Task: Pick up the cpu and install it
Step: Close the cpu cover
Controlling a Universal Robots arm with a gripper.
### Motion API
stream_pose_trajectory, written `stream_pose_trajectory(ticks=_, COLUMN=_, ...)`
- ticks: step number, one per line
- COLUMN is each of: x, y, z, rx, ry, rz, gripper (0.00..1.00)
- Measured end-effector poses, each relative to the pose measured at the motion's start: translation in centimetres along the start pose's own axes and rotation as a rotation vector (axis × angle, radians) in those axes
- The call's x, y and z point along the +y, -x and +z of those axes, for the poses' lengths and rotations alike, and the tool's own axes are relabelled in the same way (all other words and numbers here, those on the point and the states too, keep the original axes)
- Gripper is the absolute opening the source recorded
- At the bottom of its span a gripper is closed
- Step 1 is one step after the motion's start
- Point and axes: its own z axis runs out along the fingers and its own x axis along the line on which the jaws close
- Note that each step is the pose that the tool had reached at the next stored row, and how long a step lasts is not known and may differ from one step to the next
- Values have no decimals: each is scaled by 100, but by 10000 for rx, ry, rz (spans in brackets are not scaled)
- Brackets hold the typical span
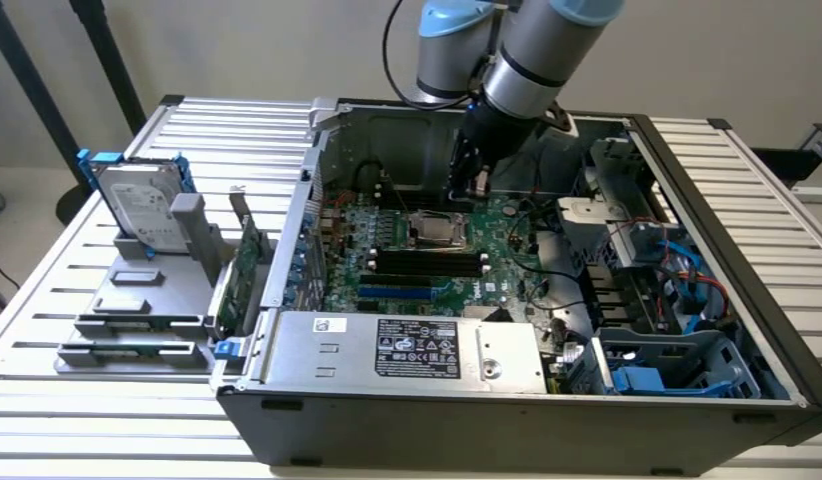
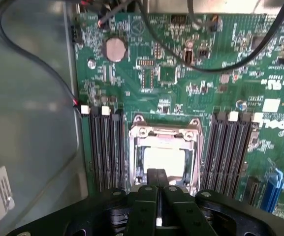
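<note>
Lying flat in socket (image 2: 141,132) of motherboard (image 2: 181,73): cpu (image 2: 164,158), likely light, stiff, slick-topped, fragile beneath; hold best taken at opposite rims. Fingers (image 2: 146,201) closed together, empty, poised just above.

The cpu (image 2: 164,158) is seen as a small, flat square chip with a bright silver metal top; any markings are washed out by glare. It is laid flat and level inside the metal socket frame (image 2: 137,132) on the green motherboard (image 2: 181,83), squared to the frame's edges and flanked on two sides by black memory slots (image 2: 105,147). In the exterior view the cpu (image 1: 438,229) is found near the board's middle.
</note>
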Motion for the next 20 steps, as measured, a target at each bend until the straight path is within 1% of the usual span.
stream_pose_trajectory(ticks=3, x=-119, y=9, z=54, rx=6, ry=-30, rz=2, gripper=11)
stream_pose_trajectory(ticks=6, x=-235, y=25, z=117, rx=6, ry=-41, rz=4, gripper=11)
stream_pose_trajectory(ticks=10, x=-332, y=62, z=206, rx=6, ry=-42, rz=4, gripper=11)
stream_pose_trajectory(ticks=14, x=-337, y=99, z=278, rx=7, ry=-42, rz=2, gripper=11)
stream_pose_trajectory(ticks=20, x=-327, y=112, z=386, rx=8, ry=-41, rz=3, gripper=11)
